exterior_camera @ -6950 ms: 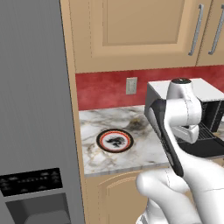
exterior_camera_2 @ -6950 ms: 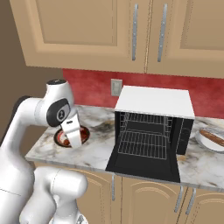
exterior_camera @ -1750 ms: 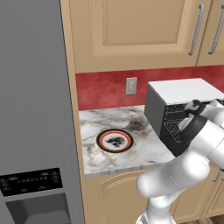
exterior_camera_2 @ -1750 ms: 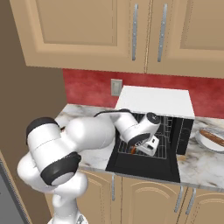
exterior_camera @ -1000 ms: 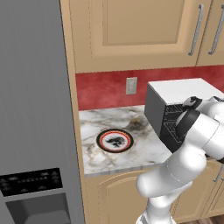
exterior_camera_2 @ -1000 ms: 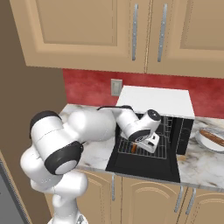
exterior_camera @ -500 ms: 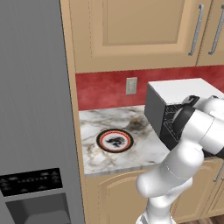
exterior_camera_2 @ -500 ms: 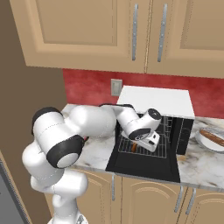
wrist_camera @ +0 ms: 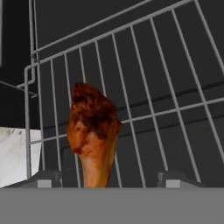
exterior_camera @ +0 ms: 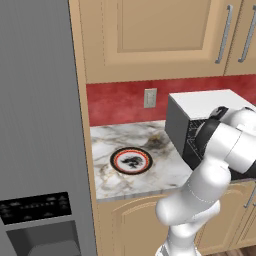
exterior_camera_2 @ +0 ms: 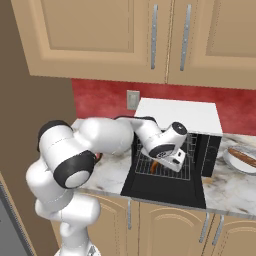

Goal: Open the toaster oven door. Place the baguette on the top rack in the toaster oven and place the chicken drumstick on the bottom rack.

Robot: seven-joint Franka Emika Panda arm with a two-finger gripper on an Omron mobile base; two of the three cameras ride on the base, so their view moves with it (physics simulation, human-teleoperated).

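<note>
Our hand (wrist_camera: 109, 177) spread, grasping nothing. Drumstick (wrist_camera: 93, 131) lies on wire rack (wrist_camera: 175, 100) inside oven (exterior_camera_2: 175, 132); which rack, unclear. We judge it light, firm, greasy; grip narrow bone end.

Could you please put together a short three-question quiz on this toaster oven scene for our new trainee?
1. True or false: the toaster oven door hangs open.
2. What lies on the wire rack ahead of the gripper? A) chicken drumstick B) baguette C) spoon
3. Where is the baguette?

Key:
1. True.
2. A, the chicken drumstick.
3. On a plate on the counter, right of the toaster oven.
</note>
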